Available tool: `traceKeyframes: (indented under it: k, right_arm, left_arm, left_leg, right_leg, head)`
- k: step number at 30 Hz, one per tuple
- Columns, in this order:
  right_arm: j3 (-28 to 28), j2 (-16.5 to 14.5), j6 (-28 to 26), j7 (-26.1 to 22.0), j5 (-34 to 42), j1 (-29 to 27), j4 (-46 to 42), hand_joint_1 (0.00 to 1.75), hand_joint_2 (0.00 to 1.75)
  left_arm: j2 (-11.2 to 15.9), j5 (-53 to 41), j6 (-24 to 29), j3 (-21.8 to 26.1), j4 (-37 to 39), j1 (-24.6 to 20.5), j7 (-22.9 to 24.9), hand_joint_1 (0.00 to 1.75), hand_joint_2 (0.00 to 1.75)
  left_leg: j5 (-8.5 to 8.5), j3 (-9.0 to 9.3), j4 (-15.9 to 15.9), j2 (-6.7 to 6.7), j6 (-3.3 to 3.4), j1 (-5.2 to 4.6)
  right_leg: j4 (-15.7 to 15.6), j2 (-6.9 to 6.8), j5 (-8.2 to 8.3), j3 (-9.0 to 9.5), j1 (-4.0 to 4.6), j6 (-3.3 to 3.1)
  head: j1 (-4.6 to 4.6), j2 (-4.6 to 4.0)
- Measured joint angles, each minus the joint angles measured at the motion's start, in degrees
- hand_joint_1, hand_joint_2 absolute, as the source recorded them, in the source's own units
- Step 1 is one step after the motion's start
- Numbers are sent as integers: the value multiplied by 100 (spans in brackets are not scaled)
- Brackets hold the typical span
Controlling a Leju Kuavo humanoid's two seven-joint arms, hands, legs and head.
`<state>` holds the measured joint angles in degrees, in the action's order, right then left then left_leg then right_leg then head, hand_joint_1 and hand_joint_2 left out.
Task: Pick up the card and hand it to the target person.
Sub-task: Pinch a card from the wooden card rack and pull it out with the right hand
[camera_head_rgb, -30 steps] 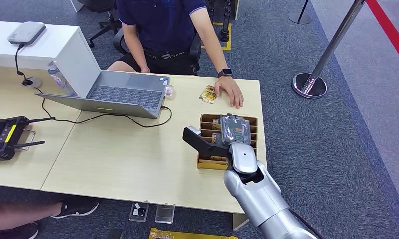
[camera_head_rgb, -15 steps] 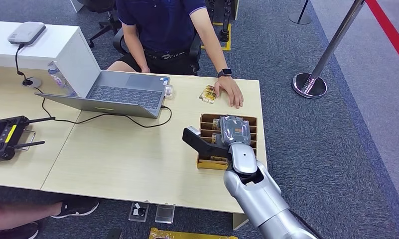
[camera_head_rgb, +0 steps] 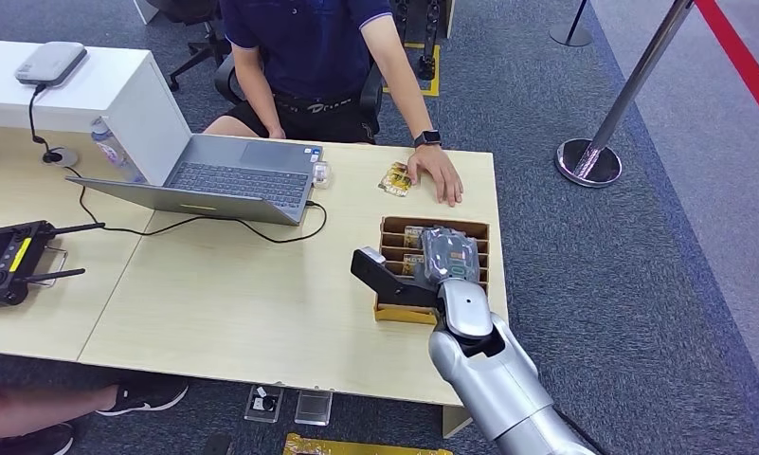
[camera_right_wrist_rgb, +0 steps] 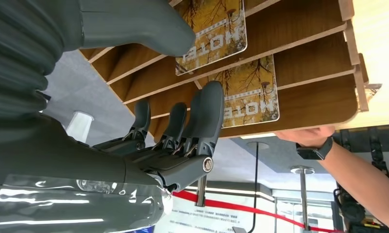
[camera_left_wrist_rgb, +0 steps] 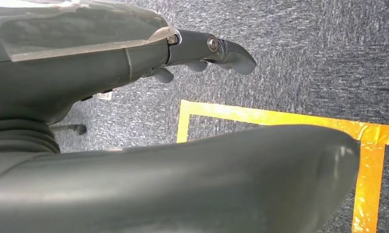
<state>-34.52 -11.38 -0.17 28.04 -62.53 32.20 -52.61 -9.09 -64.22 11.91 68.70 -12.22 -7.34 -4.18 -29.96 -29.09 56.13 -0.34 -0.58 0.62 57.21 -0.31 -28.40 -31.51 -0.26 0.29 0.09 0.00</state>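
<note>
A wooden slotted card rack [camera_head_rgb: 391, 312] stands near the desk's right edge, with yellow hotel cards in its slots [camera_right_wrist_rgb: 251, 92] [camera_right_wrist_rgb: 215, 30]. My right hand [camera_head_rgb: 448, 254] hovers right over the rack, holding nothing, its thumb spread toward the left. In the right wrist view its fingers [camera_right_wrist_rgb: 206, 118] reach along the slots close to one card, the thumb apart from them. Another yellow card [camera_head_rgb: 395, 178] lies on the desk beside the seated person's hand [camera_head_rgb: 440, 176]. My left hand [camera_left_wrist_rgb: 182, 48] hangs over the carpet, holding nothing.
An open laptop [camera_head_rgb: 233, 175] with a black cable sits at the desk's middle, and a black remote controller [camera_head_rgb: 15, 261] lies at the left. A stanchion base [camera_head_rgb: 588, 161] stands on the carpet to the right. Yellow tape [camera_left_wrist_rgb: 279, 119] marks the floor.
My right hand has edged slightly right and toward me over the rack. The person's hand and the cards have stayed put.
</note>
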Motion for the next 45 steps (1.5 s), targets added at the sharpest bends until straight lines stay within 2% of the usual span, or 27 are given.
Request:
traceKeyframes:
  k: [9, 45]
  right_arm:
    - [21, 8, -57, -1, 34, -1, 129, 86, 175]
    - [62, 8, -171, -114, 50, 4, 291, 108, 175]
  left_arm:
    - [0, -1, -11, -3, 0, 1, -1, 0, 0]
    - [0, -55, -33, -63, 0, 0, 46, 0, 0]
  left_leg:
    - [0, -1, 0, 0, 0, 0]
    - [0, 3, 1, 0, 0, 0]
  right_leg:
    - [0, 0, 0, 0, 0, 0]
    - [0, 0, 0, 3, 0, 0]
  head:
    - [2, 0]
    - [2, 0]
